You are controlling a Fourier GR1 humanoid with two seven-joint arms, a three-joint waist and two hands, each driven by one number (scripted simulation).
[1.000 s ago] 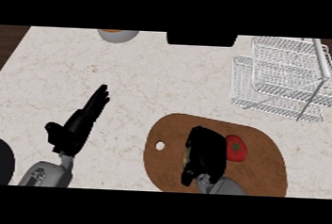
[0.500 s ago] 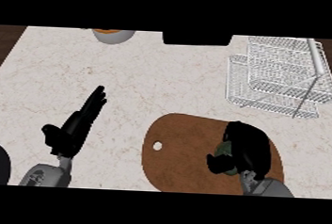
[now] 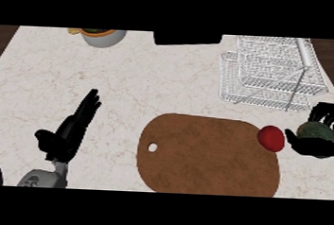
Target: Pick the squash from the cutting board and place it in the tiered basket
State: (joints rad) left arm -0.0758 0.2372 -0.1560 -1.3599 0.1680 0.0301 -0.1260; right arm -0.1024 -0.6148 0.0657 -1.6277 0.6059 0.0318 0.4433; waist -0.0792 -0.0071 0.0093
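I'm looking steeply down on a pale, marbled counter [image 3: 164,81] with faint brown veins, lit evenly and free of hard shadows. Dark wood-brown strips show past its left and right ends at the top corners; I can't tell whether they are floor or cabinet. At the far edge stand a grey pot [image 3: 103,37] with something green and orange in it, and right of it a black block [image 3: 187,38] cut off by the frame, which I can't identify.
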